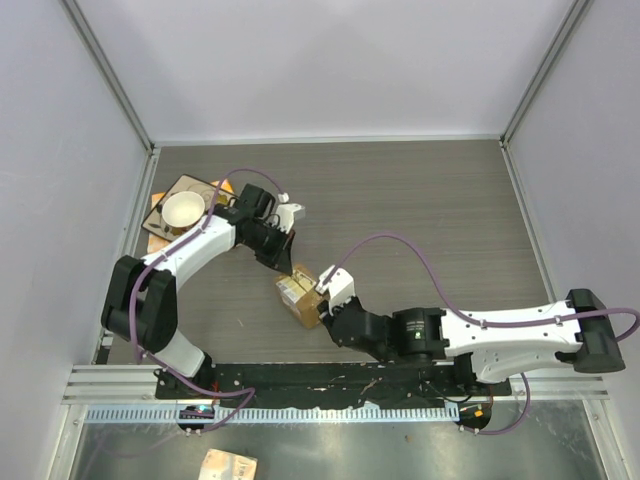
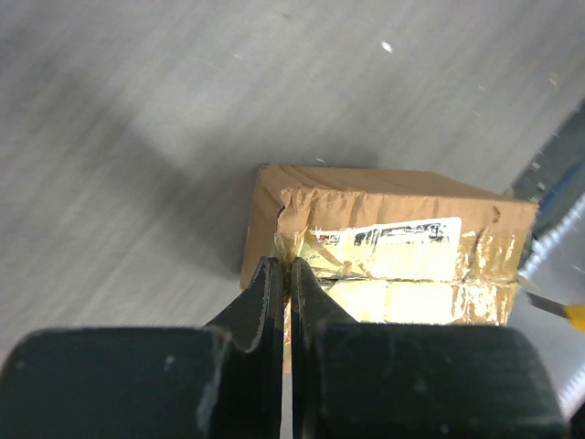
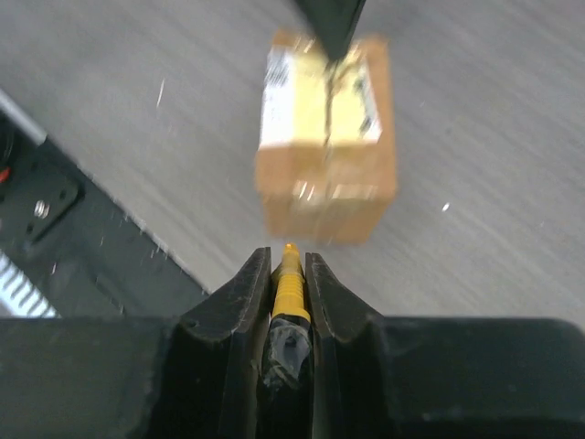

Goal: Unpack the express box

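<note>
The express box (image 1: 298, 295), a small brown parcel with a white label and shiny tape, sits on the table near the front. In the left wrist view the express box (image 2: 393, 238) fills the middle. My left gripper (image 2: 288, 265) is shut, its tips pinching crumpled tape at the box's top edge; from above, the left gripper (image 1: 288, 268) is at the box's far side. My right gripper (image 3: 289, 261) is shut on the yellow utility knife (image 3: 289, 283), whose tip points at the express box (image 3: 324, 137) a short way off. The right gripper (image 1: 324, 310) is just right of the box.
A flat brown-and-orange card with a white cup (image 1: 185, 210) lies at the back left. The black base rail (image 1: 330, 380) runs along the near edge, close to the box. Grey walls enclose the table on three sides.
</note>
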Robot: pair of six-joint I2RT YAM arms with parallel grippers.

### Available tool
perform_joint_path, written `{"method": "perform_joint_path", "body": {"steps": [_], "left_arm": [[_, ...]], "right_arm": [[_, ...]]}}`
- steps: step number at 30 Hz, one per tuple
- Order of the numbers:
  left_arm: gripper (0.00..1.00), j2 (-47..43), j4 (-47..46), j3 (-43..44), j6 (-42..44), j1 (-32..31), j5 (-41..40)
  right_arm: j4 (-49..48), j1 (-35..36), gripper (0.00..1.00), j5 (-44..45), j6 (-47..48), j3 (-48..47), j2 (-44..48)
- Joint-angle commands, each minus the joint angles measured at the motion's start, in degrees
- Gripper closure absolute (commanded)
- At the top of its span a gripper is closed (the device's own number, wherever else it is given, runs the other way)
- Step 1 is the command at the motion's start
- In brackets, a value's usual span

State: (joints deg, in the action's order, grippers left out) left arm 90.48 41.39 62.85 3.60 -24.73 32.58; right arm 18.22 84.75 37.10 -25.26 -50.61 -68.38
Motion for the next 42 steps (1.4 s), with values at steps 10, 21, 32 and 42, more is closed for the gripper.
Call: {"method": "perform_joint_path", "body": {"steps": [10,21,32,42], "left_arm": [[1.00,-3.29,-3.69,4.73,0.89,2.06,-8.50],[0.54,-7.07,6.78,8.96,-1.40,2.23,-8.23],[0.40,-16.44,4.77,7.03,11.15,1.80,-6.47],[0.27,-18.23,3.44,3.52,42.00,-10.77,-21.93]], "right_arm": [[9.64,4.46,0.99,0.85,-7.09,4.12,7.38],[7.46,-4.74,0.99,6.59,-11.92,4.03,7.38],[1.04,-19.53,0.99,-9.40,-12.71,4.20,5.45],[-3.10,-25.50,0.99,-13.55,-14.65,2.54,0.00]]}}
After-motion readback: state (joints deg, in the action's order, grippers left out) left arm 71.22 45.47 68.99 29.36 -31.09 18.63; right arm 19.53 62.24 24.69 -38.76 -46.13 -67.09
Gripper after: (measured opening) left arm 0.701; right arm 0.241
